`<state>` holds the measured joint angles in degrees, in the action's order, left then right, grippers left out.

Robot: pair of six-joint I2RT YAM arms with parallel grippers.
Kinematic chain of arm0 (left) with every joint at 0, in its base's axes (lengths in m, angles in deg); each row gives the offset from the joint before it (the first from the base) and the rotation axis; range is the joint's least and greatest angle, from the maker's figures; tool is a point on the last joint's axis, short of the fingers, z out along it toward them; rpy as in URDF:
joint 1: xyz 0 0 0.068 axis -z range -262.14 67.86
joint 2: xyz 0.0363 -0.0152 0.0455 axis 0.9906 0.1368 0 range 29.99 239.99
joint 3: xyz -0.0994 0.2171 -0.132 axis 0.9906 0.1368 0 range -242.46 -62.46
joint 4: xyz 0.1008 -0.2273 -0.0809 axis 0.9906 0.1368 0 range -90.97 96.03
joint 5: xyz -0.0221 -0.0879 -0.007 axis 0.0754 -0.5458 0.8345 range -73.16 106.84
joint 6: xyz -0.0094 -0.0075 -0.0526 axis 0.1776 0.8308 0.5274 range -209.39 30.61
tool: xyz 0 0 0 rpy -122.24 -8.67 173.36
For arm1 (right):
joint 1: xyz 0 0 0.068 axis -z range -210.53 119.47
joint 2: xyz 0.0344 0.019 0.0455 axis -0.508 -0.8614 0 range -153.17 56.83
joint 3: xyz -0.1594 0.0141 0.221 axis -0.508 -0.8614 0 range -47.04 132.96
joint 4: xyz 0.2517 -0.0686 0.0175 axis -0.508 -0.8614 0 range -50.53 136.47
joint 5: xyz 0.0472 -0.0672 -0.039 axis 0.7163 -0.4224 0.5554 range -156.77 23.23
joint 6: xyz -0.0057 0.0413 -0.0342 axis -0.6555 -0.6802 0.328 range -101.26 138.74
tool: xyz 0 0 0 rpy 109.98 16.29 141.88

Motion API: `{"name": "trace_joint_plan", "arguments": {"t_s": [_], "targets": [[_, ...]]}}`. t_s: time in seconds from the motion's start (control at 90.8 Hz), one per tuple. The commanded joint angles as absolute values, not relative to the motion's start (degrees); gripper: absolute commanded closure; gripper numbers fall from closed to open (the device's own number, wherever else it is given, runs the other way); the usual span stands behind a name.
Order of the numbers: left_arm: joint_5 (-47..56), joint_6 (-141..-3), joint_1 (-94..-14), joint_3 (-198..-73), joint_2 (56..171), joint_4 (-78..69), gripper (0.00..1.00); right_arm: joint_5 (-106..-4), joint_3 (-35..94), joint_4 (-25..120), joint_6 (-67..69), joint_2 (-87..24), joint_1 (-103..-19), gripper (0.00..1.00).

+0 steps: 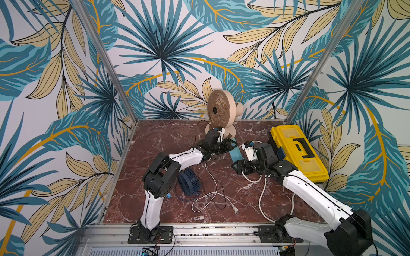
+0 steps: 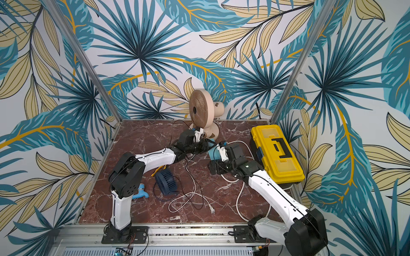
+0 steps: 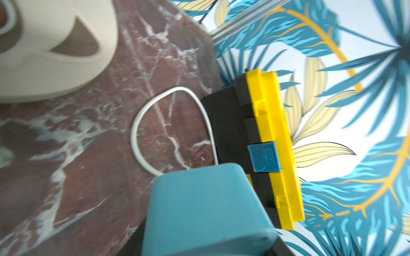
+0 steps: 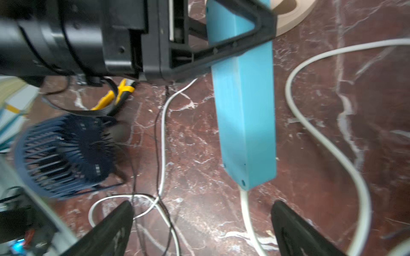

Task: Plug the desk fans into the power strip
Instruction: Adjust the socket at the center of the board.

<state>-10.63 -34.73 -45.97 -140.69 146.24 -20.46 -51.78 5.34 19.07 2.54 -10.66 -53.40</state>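
Observation:
My left gripper (image 1: 230,146) is shut on the far end of the power strip (image 1: 236,155), a light-blue bar held tilted above the marble table; its plain face shows in the lower middle of the left wrist view (image 3: 206,210). In the right wrist view the bar (image 4: 244,115) hangs ahead with its thick white cord (image 4: 246,210) trailing between my right gripper's (image 4: 202,223) open, empty fingers. The beige desk fan (image 1: 218,108) stands upright at the back. A thin white cable ends in a loose plug (image 1: 235,209) near the front; I cannot tell whose it is.
A small dark-blue fan (image 1: 188,181) lies beside the left arm's elbow, with black and white cables tangled in front of it. A yellow toolbox (image 1: 297,153) sits at the right edge. Yellow-handled pliers (image 4: 111,97) and a light-blue piece (image 2: 140,194) lie near the left arm.

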Motion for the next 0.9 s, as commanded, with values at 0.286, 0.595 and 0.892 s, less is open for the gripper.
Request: {"name": "trace_joint_plan", "arguments": {"t_s": [0.286,0.595,0.892], "targets": [[-29.3,-14.7,-52.7,-131.4,145.8,-78.4,1.00,-18.3,2.5,29.4,-6.2,-10.5,-39.2,0.03],[-34.5,-14.0,-51.1,-130.9,144.4,-81.6,1.00,-8.9,3.5,41.4,-13.5,-16.0,-37.7,0.07],[-34.9,-14.5,-49.3,-131.7,144.2,-81.7,1.00,-2.1,0.8,59.2,-25.1,-19.5,-38.1,0.26]]}}
